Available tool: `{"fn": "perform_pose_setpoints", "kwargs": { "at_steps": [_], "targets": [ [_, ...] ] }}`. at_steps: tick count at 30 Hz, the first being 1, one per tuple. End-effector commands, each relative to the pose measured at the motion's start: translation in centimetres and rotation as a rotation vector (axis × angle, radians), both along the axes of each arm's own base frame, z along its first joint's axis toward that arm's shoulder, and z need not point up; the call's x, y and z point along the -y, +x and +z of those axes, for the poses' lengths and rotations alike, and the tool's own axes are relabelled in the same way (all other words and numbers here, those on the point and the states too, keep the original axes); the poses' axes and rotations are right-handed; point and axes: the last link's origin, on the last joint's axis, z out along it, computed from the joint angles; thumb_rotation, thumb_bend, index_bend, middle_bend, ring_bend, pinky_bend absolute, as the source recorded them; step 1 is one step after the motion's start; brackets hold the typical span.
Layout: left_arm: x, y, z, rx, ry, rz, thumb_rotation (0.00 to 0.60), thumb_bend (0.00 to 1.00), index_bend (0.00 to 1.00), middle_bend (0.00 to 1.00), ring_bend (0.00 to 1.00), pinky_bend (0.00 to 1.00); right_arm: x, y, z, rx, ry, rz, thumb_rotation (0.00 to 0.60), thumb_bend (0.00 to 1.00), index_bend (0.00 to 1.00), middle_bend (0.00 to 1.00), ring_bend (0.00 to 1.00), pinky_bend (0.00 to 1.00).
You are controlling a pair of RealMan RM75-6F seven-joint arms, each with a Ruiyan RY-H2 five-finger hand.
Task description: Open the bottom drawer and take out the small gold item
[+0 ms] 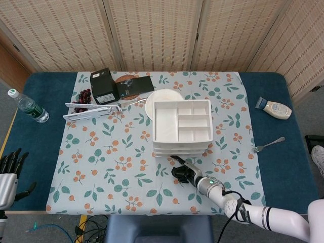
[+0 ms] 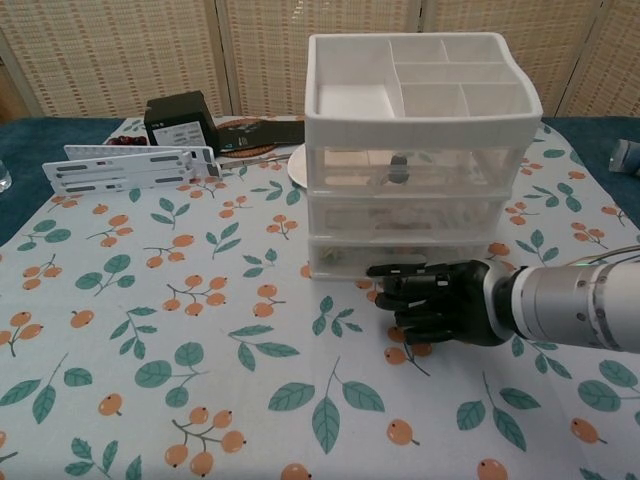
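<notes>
A white three-drawer organiser [image 1: 182, 121] [image 2: 420, 150] with an open divided tray on top stands mid-table. Its bottom drawer [image 2: 345, 255] is closed; the clear front shows only blurred contents, and no gold item can be made out. My right hand [image 1: 185, 172] [image 2: 440, 300], black, lies low on the cloth right in front of the bottom drawer. Its fingers point left along the drawer front and hold nothing; whether they touch the front I cannot tell. My left hand [image 1: 9, 169] hangs at the table's near-left corner with fingers spread, empty.
Behind the organiser sits a white plate [image 1: 161, 98]. At the back left are a black box [image 1: 104, 86] [image 2: 180, 120], dark cherries [image 1: 83, 96] and a white slotted rack [image 1: 93, 110] [image 2: 130, 167]. A water bottle [image 1: 28, 106] stands far left; a sauce bottle [image 1: 274, 108] and fork [image 1: 268, 145] lie right.
</notes>
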Motion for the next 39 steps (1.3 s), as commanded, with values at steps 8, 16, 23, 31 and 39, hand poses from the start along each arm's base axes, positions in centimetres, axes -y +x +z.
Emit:
{"fn": "perform_pose_setpoints", "kwargs": {
  "at_steps": [8, 16, 23, 31, 39],
  "targets": [
    [-0.1, 0.1, 0.0, -0.002, -0.001, -0.001, 0.6, 0.25, 0.09, 0.0, 0.03, 0.07, 0.4, 0.0, -0.4, -0.01, -0.002, 0.005, 0.6, 0.73, 0.03, 0.83, 1.0, 1.0],
    [-0.2, 0.3, 0.0, -0.002, -0.003, -0.003, 0.6, 0.25, 0.09, 0.0, 0.03, 0.07, 0.2, 0.1, -0.4, -0.014, 0.004, 0.019, 0.6, 0.73, 0.08, 0.83, 1.0, 1.0],
    [-0.2, 0.3, 0.1, -0.001, -0.005, -0.002, 0.6, 0.25, 0.09, 0.0, 0.03, 0.07, -0.1, 0.1, -0.3, -0.013, 0.011, 0.03, 0.6, 0.73, 0.09, 0.83, 1.0, 1.0],
    [-0.2, 0.3, 0.0, 0.004, -0.008, -0.001, 0.6, 0.25, 0.09, 0.0, 0.03, 0.07, -0.8, 0.2, -0.3, -0.012, 0.024, 0.041, 0.6, 0.73, 0.09, 0.83, 1.0, 1.0],
    [-0.2, 0.3, -0.1, 0.007, -0.011, 0.0, 0.6, 0.25, 0.09, 0.0, 0.03, 0.07, -1.8, 0.1, -0.4, -0.019, 0.048, 0.057, 0.6, 0.73, 0.09, 0.82, 1.0, 1.0]
  ]
}}
